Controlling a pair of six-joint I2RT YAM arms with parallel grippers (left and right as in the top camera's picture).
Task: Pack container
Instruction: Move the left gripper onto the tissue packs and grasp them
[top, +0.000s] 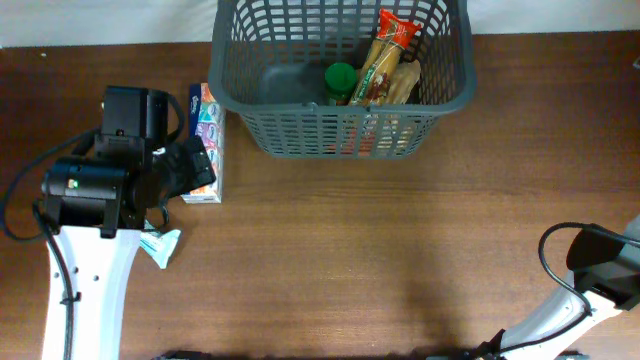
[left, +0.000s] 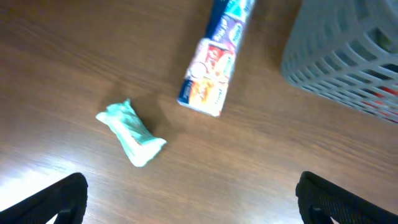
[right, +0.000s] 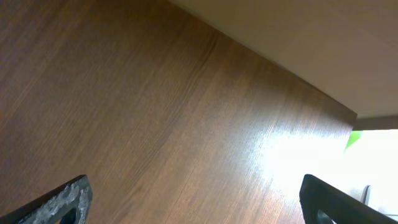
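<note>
The dark grey lattice basket (top: 255, 120) stands at the back middle of the table and holds a green-capped bottle (top: 340, 80) and a tall orange-red packet (top: 385, 60). Its corner shows in the left wrist view (left: 348, 56). A long colourful box (top: 207, 135) lies left of the basket; it also shows in the left wrist view (left: 211, 68). A small mint-green packet (top: 160, 245) lies in front of that box, also in the left wrist view (left: 132, 132). My left gripper (left: 189, 202) is open and empty, above the table near the green packet. My right gripper (right: 199, 199) is open and empty over bare wood.
The right arm (top: 590, 270) sits at the table's front right corner. A plain beige box-like object shows in the right wrist view (right: 280, 37). The left arm's body (top: 100, 180) covers part of the long box.
</note>
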